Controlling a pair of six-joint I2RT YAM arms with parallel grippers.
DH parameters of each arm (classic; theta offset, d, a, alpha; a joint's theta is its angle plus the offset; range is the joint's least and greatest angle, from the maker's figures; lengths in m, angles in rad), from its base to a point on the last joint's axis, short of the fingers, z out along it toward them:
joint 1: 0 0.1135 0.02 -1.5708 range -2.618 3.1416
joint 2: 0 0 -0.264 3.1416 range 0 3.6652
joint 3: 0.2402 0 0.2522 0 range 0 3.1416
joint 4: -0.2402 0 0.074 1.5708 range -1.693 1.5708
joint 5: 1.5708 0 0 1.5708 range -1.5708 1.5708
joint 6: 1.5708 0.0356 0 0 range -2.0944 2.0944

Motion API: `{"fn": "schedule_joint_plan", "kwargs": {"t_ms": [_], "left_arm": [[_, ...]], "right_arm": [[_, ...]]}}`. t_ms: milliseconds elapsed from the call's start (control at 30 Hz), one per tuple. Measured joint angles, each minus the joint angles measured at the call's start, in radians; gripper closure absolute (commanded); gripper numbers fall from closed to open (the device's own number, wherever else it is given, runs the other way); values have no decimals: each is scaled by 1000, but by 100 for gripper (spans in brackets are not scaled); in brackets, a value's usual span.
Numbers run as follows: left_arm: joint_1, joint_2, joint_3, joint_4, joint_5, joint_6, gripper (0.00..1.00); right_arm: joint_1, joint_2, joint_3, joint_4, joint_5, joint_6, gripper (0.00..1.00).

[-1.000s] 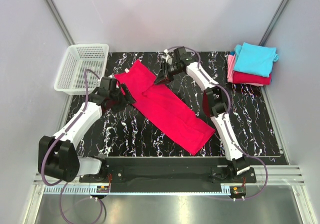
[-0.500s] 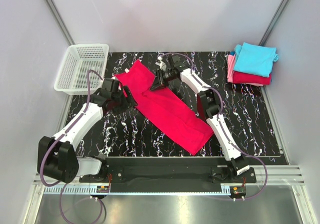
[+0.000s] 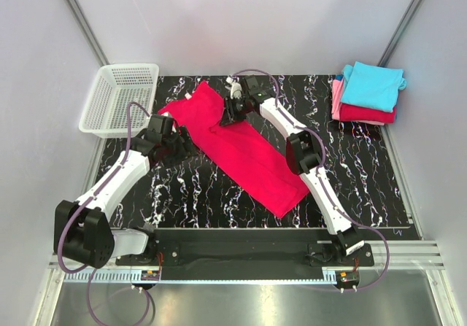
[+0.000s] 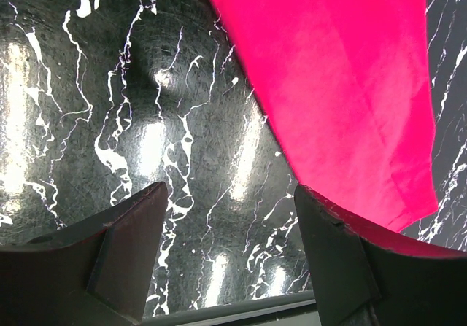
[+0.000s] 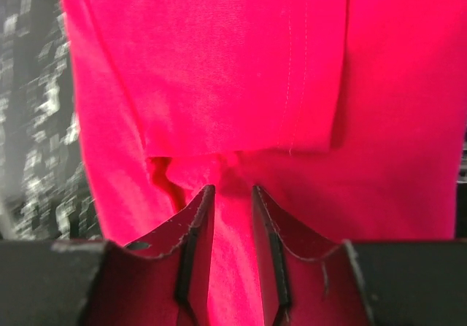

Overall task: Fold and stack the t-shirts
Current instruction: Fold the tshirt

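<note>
Shirt [image 5: 219, 71]: red cloth fills nearly everything I see, and it lies smooth apart from one spot.
Flap [image 5: 314, 85]: a second layer lies on top across the upper part. A stitched line runs down near its right edge, and its lower edge ends just above the fingertips.
Pucker [image 5: 171, 171]: a small bunch of cloth touches the tips, left of the gap.
Fingers [image 5: 191, 227]: they sit at the bottom, close together with a narrow slit between them. Red shows in the slit, but I can't tell whether cloth is pinched or only lying beneath.
Counter [image 5: 29, 144]: a blurred black strip with white veins runs along the left edge.
</note>
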Motion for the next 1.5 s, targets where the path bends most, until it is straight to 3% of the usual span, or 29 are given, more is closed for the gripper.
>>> {"fn": "schedule_joint_plan", "kwargs": {"t_ms": [400,567,733,767,1100,1333,1500], "left_arm": [[-3,28,0,-9,3,11,24],[-76,125,42,11,70,45,27],[-264,287,125,108,166,42,61],[-303,326,143,135,185,27,62],[-520,625,306,322,232,-102,66],[-583,725,413,364,221,-131,66],[-600,757,427,309,171,-132,65]], "right_arm": [[-4,-12,51,-2,420,-48,62],[-14,-15,52,-2,524,-49,62],[-20,-16,52,-2,544,-50,61],[-20,-16,52,-2,544,-52,62],[-20,-16,52,-4,544,-78,61],[-21,-17,52,-6,544,-82,62],[-22,-17,52,-6,543,-82,62]]}}
